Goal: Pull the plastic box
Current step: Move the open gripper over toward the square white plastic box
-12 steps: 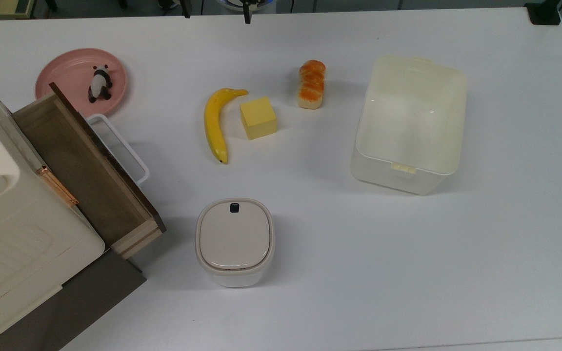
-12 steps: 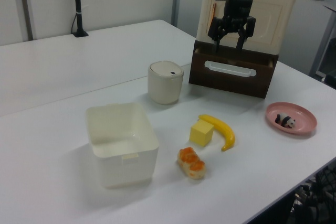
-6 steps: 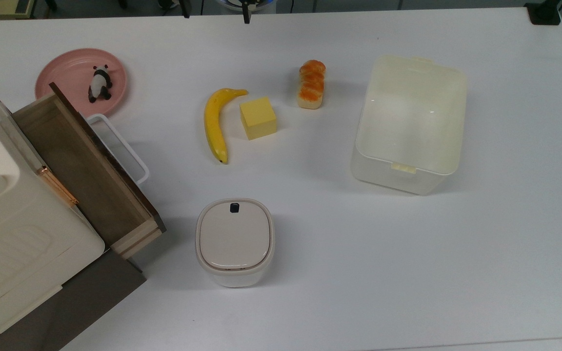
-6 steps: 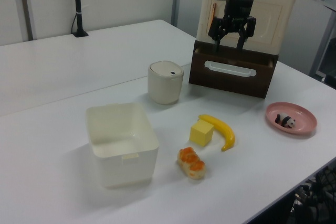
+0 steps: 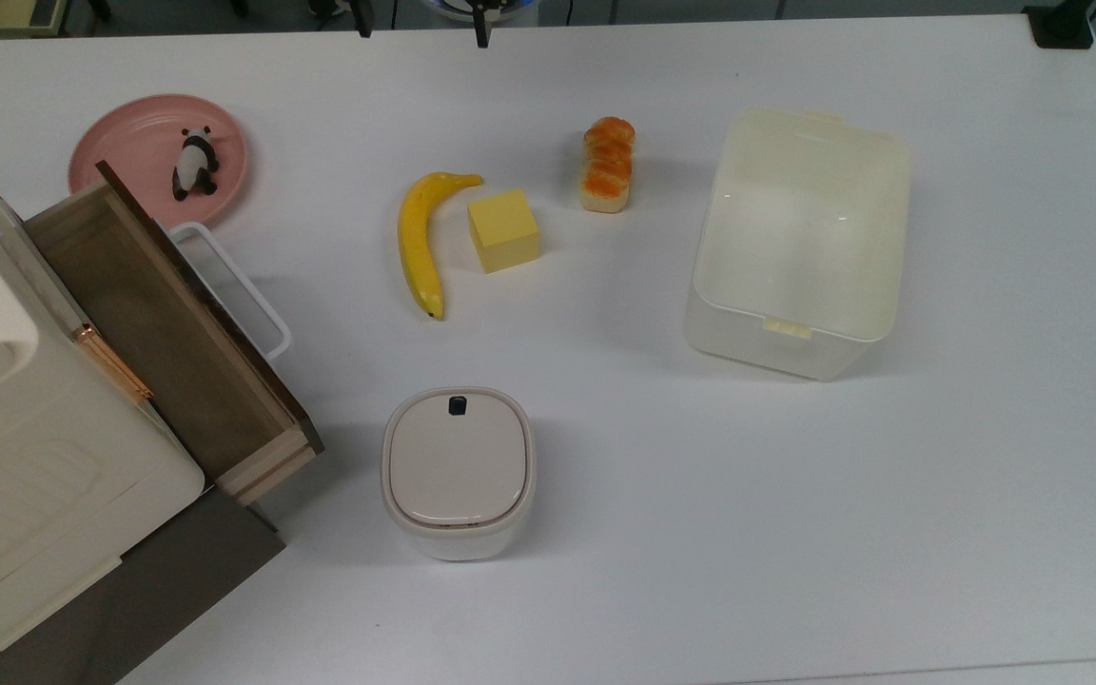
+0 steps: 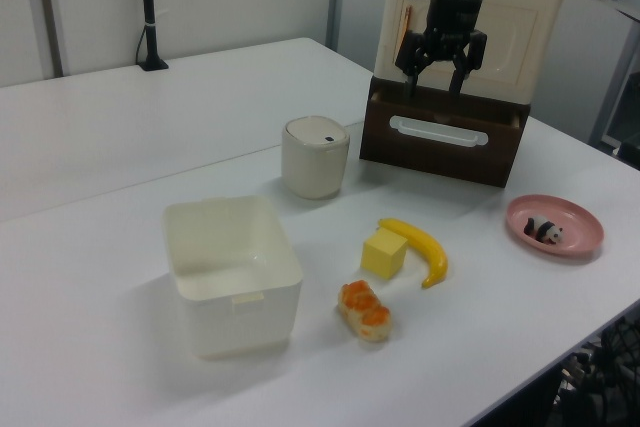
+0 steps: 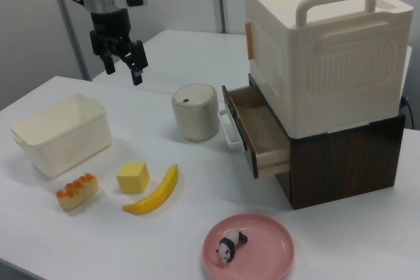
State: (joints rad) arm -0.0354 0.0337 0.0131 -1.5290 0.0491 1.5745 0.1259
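The white table (image 5: 795, 533) carries every item. The cream cabinet (image 7: 325, 44) stands on a dark base at the right view's right, with 1 wooden drawer (image 5: 167, 333) pulled open and a white handle (image 5: 234, 285) on its front. The plastic box (image 5: 800, 238) is the largest loose item: it sits open and empty at the top view's right, well apart from the cabinet, with its yellowish latch tab (image 5: 786, 328) on the near wall in the top view. The beige lidded container (image 5: 458, 471) with 1 dark button stands near the drawer, at the top view's lower centre. The pink plate (image 5: 129, 143) lies at the top view's far left and holds 1 panda figure (image 5: 194, 164). The banana (image 5: 418, 243) lies just beside the yellow block (image 5: 503, 230), with the bread roll (image 5: 608, 164) near them, between the block and the plastic box. The gripper (image 6: 438, 75) hangs in the air at the top view's upper edge, fingers spread apart and holding nothing, well apart from the plastic box
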